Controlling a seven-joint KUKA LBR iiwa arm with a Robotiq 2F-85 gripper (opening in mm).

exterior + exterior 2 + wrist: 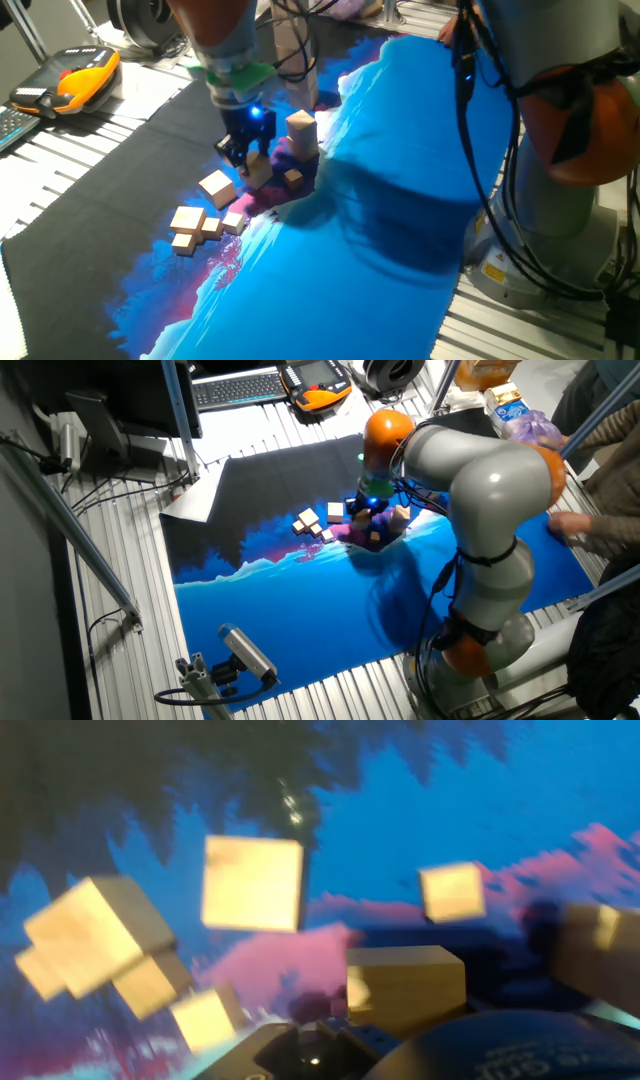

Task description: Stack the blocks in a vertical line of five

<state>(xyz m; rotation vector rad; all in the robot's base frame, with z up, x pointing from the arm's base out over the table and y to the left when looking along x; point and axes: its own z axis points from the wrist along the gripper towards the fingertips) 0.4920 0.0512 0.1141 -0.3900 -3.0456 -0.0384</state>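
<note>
Black gripper (pixel 247 150) lowered at frame centre-left over a wooden cube (pixel 258 167), finger spread not discernible, small block stack (pixel 301 135) just right, loose cubes (pixel 205 222) scattered lower left.

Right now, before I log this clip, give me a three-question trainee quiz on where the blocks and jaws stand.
1. True or false: a stack of five blocks stands finished.
2. The gripper is low over: A) the keyboard, B) a block beside the short stack, C) the bare metal table.
3. Fill in: the loose cluster of blocks lies on the ___ cloth.

Key: 1 false, since the stack is far short of five. 2 B. 3 blue and black printed cloth.
</note>
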